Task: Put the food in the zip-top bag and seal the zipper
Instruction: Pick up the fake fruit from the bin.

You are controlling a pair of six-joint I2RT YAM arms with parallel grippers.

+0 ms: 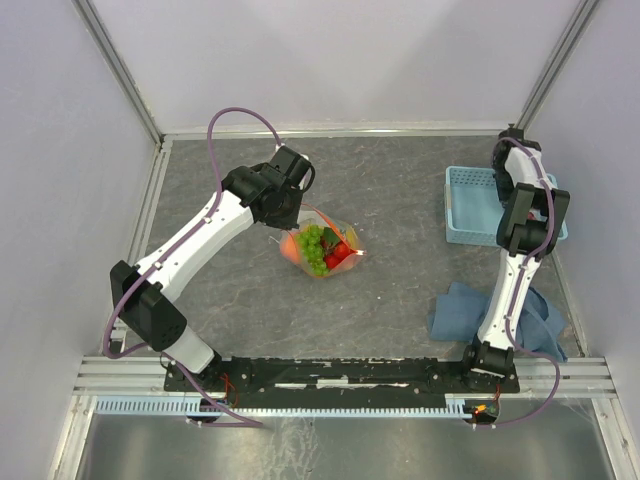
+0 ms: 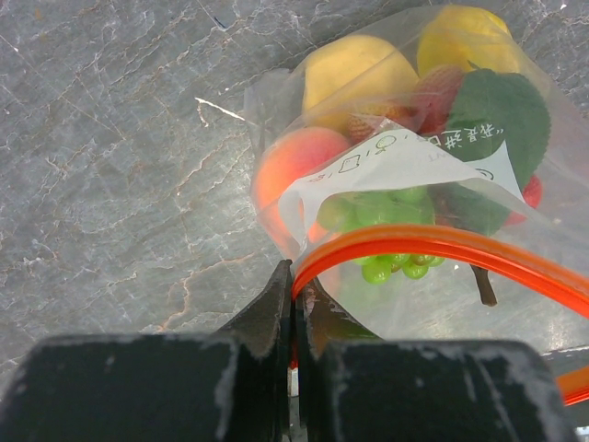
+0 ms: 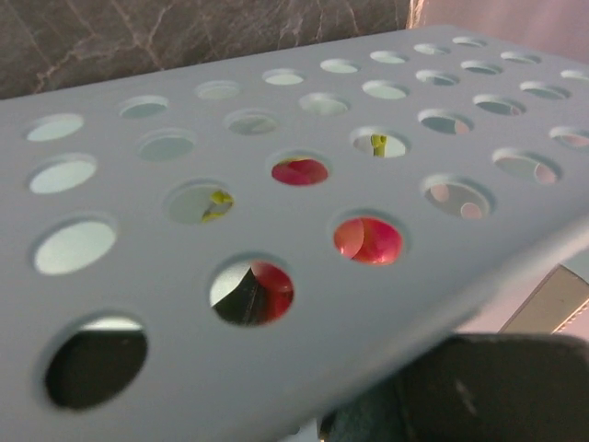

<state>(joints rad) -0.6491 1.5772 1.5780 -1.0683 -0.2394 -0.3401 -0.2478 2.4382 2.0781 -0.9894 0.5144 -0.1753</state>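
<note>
Mid-frame in the top view: bag (image 1: 322,247) lies on the table (image 1: 400,190), well apart from the basket (image 1: 470,205) at right. Fruit is inside: peach (image 2: 294,170), grapes (image 2: 386,207), yellow pieces behind. Left gripper (image 2: 294,304) is pressed together on the zipper (image 2: 433,244), at its lower-left end. Right gripper (image 3: 433,368) sits close against the basket wall; spread or closed, cannot tell. Film looks thin, crinkly, probably slippery; the lumpy load should sag and shift. Best hold: the stiffer zipper strip near its ends, not the belly.
</note>
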